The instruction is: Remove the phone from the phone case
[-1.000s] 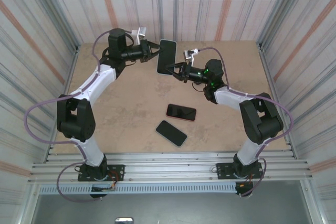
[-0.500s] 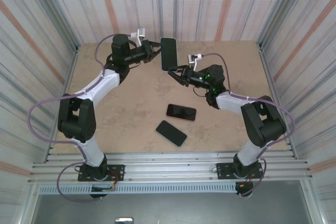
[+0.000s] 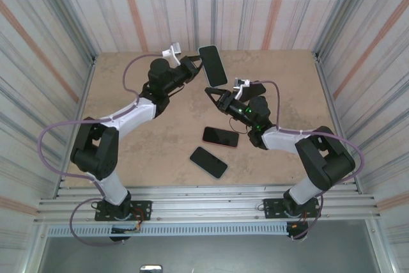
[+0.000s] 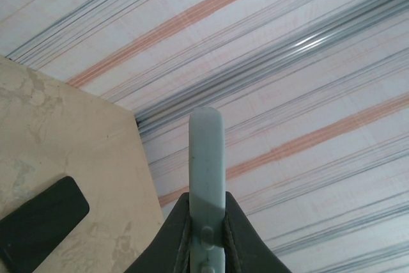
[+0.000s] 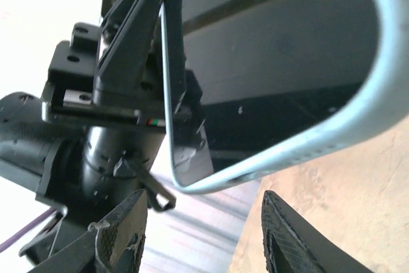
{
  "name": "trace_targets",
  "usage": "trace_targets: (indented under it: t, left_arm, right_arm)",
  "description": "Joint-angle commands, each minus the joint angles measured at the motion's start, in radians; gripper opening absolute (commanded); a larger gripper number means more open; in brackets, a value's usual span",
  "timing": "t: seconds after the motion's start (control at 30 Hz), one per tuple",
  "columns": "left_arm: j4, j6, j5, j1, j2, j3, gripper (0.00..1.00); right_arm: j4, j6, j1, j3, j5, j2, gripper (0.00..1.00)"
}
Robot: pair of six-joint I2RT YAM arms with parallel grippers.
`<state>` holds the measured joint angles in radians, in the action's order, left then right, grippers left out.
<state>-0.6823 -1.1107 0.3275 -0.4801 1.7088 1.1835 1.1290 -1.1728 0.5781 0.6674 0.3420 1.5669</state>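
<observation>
The phone in its pale blue case point(image 3: 213, 66) hangs above the back of the table, screen facing the top camera. My left gripper point(image 3: 195, 68) is shut on its left long edge. In the left wrist view, the case's edge point(image 4: 207, 171) rises straight up from between the closed fingers of the left gripper point(image 4: 208, 238). My right gripper point(image 3: 215, 94) stands open just below the phone's lower end. In the right wrist view, the dark screen point(image 5: 275, 62) and blue rim point(image 5: 358, 119) sit above the right gripper point(image 5: 204, 234), clear of both fingertips.
Three bare dark phones lie on the table: one point(image 3: 220, 137) mid-table, another point(image 3: 208, 162) nearer the front, and a third farther back, which appears in the left wrist view. Striped walls point(image 3: 255, 4) enclose the tan table point(image 3: 147, 139).
The left arm has swung the cased phone to the right and tilted it. The right gripper has dropped from the phone's lower edge to a spot just beneath it.
</observation>
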Motion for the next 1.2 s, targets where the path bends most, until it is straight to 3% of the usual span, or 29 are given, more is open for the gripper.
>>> trace_targets:
  t: [0.0,0.43,0.9,1.17]
  left_arm:
    - [-0.16,-0.051,-0.103,-0.018,-0.078,-0.027,0.0]
    - [-0.197,-0.13,-0.108,-0.032,-0.08,-0.051,0.0]
    - [-0.246,-0.209,-0.069,-0.032,-0.071,-0.047,0.0]
    - [-0.258,-0.312,0.005,-0.032,-0.058,-0.008,0.0]
  right_arm:
    - [0.088,0.02,0.01,-0.01,-0.098,-0.021,0.45]
    - [0.15,-0.034,-0.001,0.007,-0.079,0.003,0.26]
    - [0.187,-0.061,-0.03,0.02,-0.039,0.019,0.16]
    - [0.134,0.042,-0.046,0.034,0.026,0.026,0.1]
